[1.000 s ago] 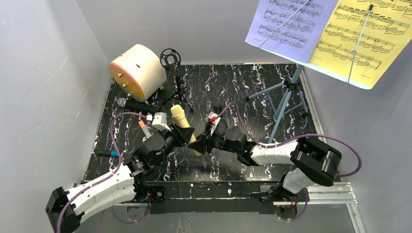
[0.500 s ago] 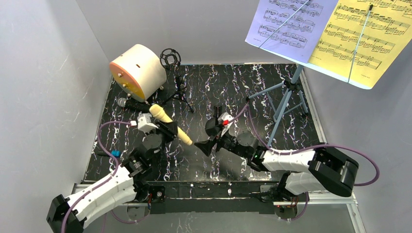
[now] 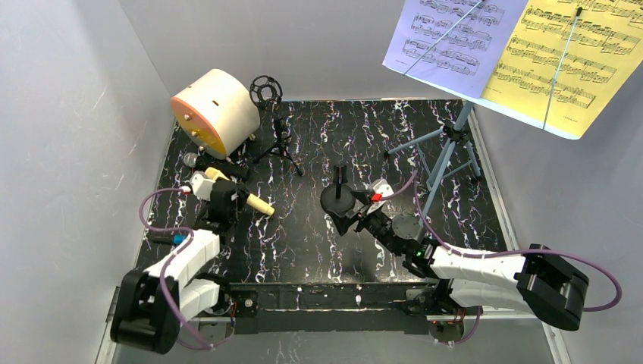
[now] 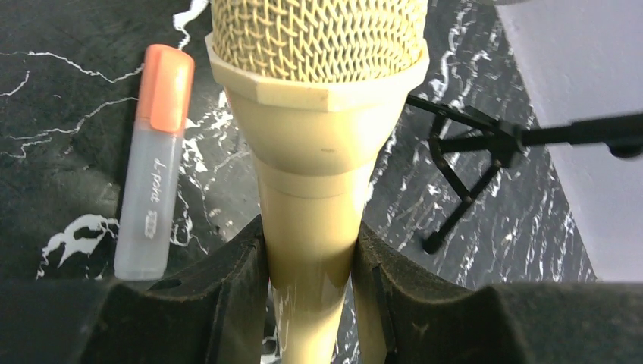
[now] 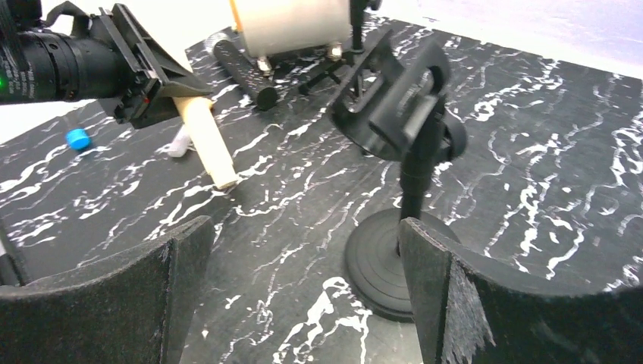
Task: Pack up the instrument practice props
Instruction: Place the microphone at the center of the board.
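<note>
near left edge | left end effector (image 4: 307, 262) pinching cream microphone (image 4: 311, 144) | right end effector (image 5: 303, 262) spread, facing round-base pole (image 5: 413, 178)

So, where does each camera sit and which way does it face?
Top external: above, behind the bases, looking down at the table; left arm and right arm show.
Left wrist: looks along the left jaws, shut on the cream microphone.
Right wrist: looks past the open right jaws at the round-base mic pole.
Shared: all show the cream microphone.

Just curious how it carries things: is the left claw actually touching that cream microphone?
Touching. The left wrist view shows the fingers of the left gripper pressed against the handle of the cream microphone, one each side, no gap.
</note>
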{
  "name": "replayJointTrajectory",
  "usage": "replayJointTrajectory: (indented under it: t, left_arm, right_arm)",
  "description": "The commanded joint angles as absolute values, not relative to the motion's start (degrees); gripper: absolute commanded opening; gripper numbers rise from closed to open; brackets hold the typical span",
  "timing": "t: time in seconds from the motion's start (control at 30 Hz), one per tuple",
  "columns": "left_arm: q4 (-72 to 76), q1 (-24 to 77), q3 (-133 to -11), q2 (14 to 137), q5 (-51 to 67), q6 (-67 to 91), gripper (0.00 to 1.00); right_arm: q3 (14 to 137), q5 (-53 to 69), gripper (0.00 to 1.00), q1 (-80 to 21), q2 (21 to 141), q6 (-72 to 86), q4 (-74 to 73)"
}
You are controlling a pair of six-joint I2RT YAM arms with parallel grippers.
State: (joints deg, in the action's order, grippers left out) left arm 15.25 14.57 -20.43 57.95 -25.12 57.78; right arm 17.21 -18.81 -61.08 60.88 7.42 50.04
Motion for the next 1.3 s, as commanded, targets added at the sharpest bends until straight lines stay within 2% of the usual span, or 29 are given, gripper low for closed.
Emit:
replayJointTrajectory:
  t: [0.0,0.23,0.4,0.7,0.8,0.97,1.27]
  left_arm:
    - [18.25,8.34,-25.37,64.27,-19.93,60.85,0.00]
    - [16.94,1.04,-30.89,75.36,-15.05,59.80,0.01]
    - [15.08,-4.70,-34.19,82.43,-11.67,56.50,0.06]
    - [11.11,-13.79,-39.10,87.45,-9.19,50.26,0.14]
    - [11.08,-15.82,-41.41,90.37,-6.72,48.85,0.22]
    - [12.54,-16.82,-44.11,94.70,-3.06,48.59,0.47]
    - [12.73,-17.67,-43.85,93.90,-0.99,50.11,0.69]
  right_arm:
    - [15.18,-26.99,0.99,-60.81,59.49,4.20,53.25]
    - [12.94,-35.35,0.99,-60.82,59.92,1.08,56.51]
    - [12.24,-36.42,0.99,-60.82,59.50,0.17,57.51]
    - [12.00,-36.95,0.99,-60.82,60.94,0.09,58.88]
    - [11.99,-36.72,0.99,-60.78,61.20,0.09,58.96]
    - [12.21,-35.55,0.99,-60.72,61.42,0.09,58.73]
    - [12.13,-34.18,0.99,-60.69,62.00,-1.58,59.05]
